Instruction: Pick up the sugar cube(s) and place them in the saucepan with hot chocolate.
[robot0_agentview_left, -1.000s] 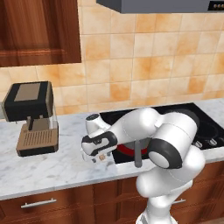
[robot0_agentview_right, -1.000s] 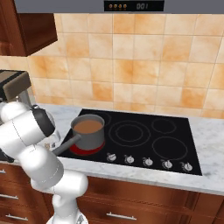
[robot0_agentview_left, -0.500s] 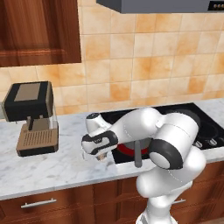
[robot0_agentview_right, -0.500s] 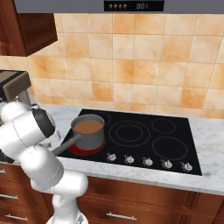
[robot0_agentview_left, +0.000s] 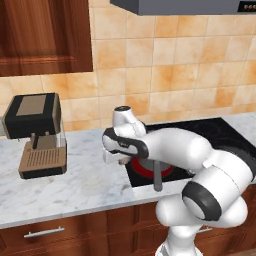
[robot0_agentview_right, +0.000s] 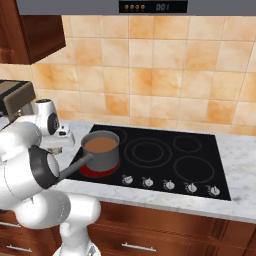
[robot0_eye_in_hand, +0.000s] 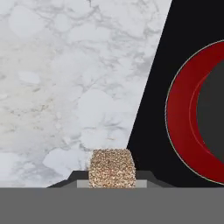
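The tan speckled sugar cube (robot0_eye_in_hand: 111, 168) sits between my two dark fingertips at the bottom of the hand view, with my gripper (robot0_eye_in_hand: 111, 180) shut on it above the seam between marble and cooktop. In the base views my gripper (robot0_agentview_left: 114, 159) (robot0_agentview_right: 56, 149) hangs just left of the stove. The grey saucepan (robot0_agentview_right: 100, 148), filled with brown hot chocolate, stands on the glowing red front-left burner (robot0_agentview_right: 95, 171) to the gripper's right. Its long handle (robot0_agentview_left: 156, 176) points toward the counter's front edge; my arm hides the pan body in the left base view.
A black-and-tan coffee machine (robot0_agentview_left: 36, 135) stands on the marble counter (robot0_agentview_left: 75, 185) to the left. The black cooktop (robot0_agentview_right: 175, 160) has four unlit burners and a row of knobs (robot0_agentview_right: 170, 185) along its front. Tiled wall behind.
My gripper has risen from the counter with the sugar cube in it and shifted slightly toward the stove. The saucepan has not moved.
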